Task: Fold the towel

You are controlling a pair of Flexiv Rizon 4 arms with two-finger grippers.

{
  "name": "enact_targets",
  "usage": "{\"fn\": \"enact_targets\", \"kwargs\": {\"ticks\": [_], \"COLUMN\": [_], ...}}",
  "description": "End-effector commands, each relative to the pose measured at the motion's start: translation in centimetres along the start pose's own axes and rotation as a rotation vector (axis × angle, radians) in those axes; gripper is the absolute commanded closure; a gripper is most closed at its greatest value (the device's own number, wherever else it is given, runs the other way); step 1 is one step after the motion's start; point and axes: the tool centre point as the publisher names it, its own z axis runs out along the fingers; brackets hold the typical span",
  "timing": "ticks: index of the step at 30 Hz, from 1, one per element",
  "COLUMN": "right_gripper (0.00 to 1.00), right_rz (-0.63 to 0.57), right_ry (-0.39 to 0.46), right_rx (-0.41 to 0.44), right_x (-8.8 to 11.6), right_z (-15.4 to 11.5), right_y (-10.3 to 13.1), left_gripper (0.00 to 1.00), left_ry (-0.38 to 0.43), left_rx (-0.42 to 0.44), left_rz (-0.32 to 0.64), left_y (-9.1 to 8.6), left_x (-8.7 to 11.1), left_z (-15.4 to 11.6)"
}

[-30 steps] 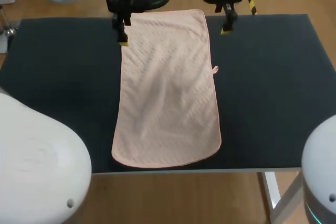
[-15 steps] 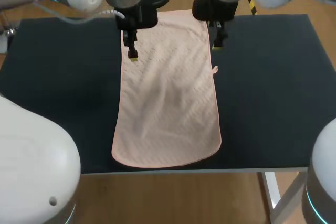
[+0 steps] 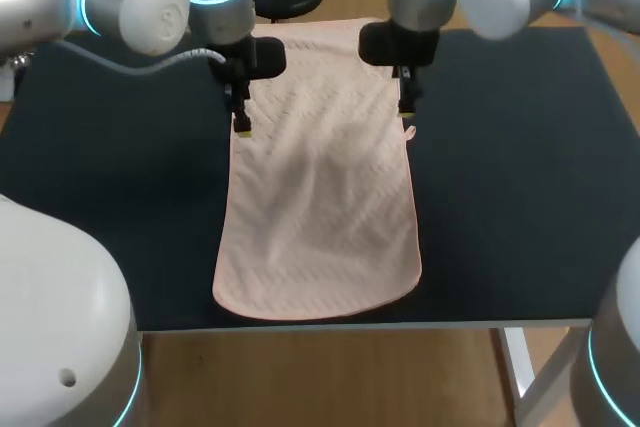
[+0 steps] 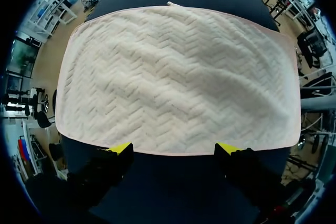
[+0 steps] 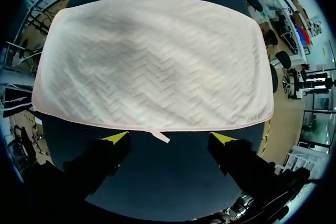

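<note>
The towel [image 3: 320, 187] lies flat in the middle of the dark desk [image 3: 100, 167]. It is long and thin, and its long way runs from the far side of the desk to the near side, where its end sits right by the desk's edge. My left tool [image 3: 242, 128] is at the towel's left long side, up toward the far end. Its two yellow tips are spread wide with nothing between them, so it holds nothing. In the left wrist view the tips sit right at that side, in a row along it, and the whole towel lies ahead of them. My right tool [image 3: 405, 107] is across from it, at the towel's right long side, also toward the far end. It is open too and holds nothing. A little loop [image 3: 410, 131] sticks out of that side, and in the right wrist view it sits between the right tool's tips. So the towel lies between my two tools, and each arm is near its own side. I think the next thing is for each tool to go down and pinch its side.
</note>
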Motion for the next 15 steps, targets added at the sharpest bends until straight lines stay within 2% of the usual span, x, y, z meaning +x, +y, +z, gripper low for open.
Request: {"fn": "enact_targets", "kwargs": {"ticks": [1, 15], "right_gripper": [0.0, 0.0], "right_rz": [-0.014, -0.014], "right_ry": [0.021, 0.047], "right_rx": [-0.008, 0.012], "right_x": [-0.7, -1.1], "right_z": [2.1, 6.1], "right_y": [0.4, 0.7], "left_gripper": [0.0, 0.0], "left_ry": [0.014, 0.035], "left_rx": [-0.003, 0.0], "left_rz": [0.014, 0.037], "left_y": [0.0, 0.8], "left_x": [-0.4, -1.5], "left_z": [1.1, 3.8]}}
